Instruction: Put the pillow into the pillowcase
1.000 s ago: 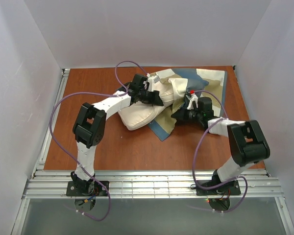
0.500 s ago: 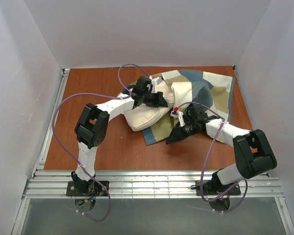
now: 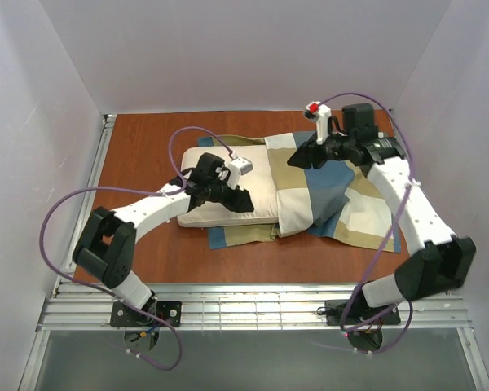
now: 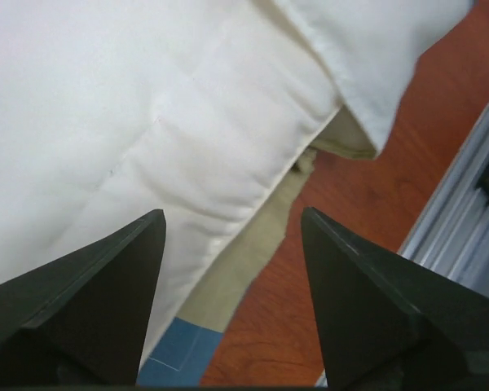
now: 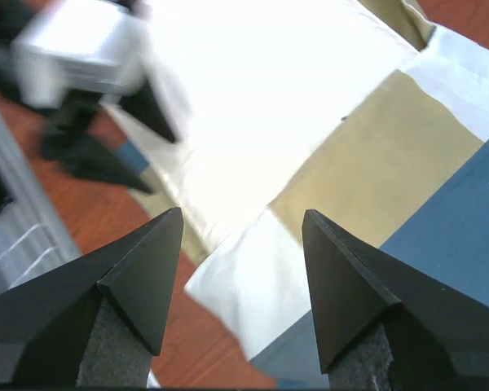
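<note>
The cream pillow point(image 3: 257, 175) lies flat left of centre on the table. Its right end is tucked under the top layer of the blue, tan and cream pillowcase point(image 3: 342, 187), and the case's lower layer shows under its near edge. My left gripper point(image 3: 243, 204) hovers open over the pillow's near edge, holding nothing. In the left wrist view its fingertips point(image 4: 234, 213) frame the pillow point(image 4: 147, 122) seam and a tan strip of pillowcase point(image 4: 253, 244). My right gripper point(image 3: 293, 160) is raised and open above the case's opening edge. The right wrist view shows empty jaws point(image 5: 243, 213) over pillow point(image 5: 253, 106) and pillowcase point(image 5: 375, 171).
The wooden table point(image 3: 138, 155) is walled in white at the back and both sides. A metal rail point(image 3: 253, 305) runs along the near edge by the arm bases. Purple cables loop off both arms. The left gripper point(image 5: 90, 73) shows blurred in the right wrist view.
Both grippers have opened and let go of the cloth. Pillow and pillowcase, bunched before, now lie spread flat. The right arm swung up to the far right; the left drew back toward near-left.
</note>
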`<state>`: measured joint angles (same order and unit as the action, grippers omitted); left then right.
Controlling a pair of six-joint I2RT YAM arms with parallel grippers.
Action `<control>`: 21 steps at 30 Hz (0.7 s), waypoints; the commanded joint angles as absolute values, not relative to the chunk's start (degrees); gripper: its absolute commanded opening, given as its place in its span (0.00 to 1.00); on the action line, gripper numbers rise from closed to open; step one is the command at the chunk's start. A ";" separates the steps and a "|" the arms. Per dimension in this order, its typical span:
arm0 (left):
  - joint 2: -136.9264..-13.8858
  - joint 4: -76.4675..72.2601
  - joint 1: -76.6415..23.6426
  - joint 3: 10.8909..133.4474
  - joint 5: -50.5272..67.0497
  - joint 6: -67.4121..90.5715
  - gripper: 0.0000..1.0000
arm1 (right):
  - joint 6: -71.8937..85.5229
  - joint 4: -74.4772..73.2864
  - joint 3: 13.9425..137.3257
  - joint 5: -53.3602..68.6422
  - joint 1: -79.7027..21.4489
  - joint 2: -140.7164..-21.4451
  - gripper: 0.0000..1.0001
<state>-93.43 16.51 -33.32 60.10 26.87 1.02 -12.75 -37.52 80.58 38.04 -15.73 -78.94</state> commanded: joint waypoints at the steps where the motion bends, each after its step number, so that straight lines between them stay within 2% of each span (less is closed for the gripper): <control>1: -84.13 18.63 -31.03 60.20 29.36 2.43 0.65 | -10.20 -38.40 85.24 21.22 -20.12 -90.58 0.56; 5: -80.68 23.28 -19.30 61.78 28.74 7.64 0.80 | -9.85 -39.11 89.64 11.61 -25.39 -98.16 0.60; 10: -85.68 26.36 -3.64 63.36 28.57 7.47 0.82 | -8.96 -33.67 98.25 5.37 -25.66 -107.55 0.63; 17: -94.65 23.82 -1.14 66.79 26.28 6.41 0.84 | -9.32 -31.90 109.94 -1.39 -25.49 -120.13 0.69; 20: -100.97 23.38 -0.53 69.25 28.12 8.35 0.85 | -9.75 -29.54 112.32 -1.67 -25.49 -123.13 0.83; 21: -102.38 23.29 -0.53 69.78 28.91 8.78 0.85 | -9.93 -28.49 112.67 -1.58 -25.58 -124.18 0.85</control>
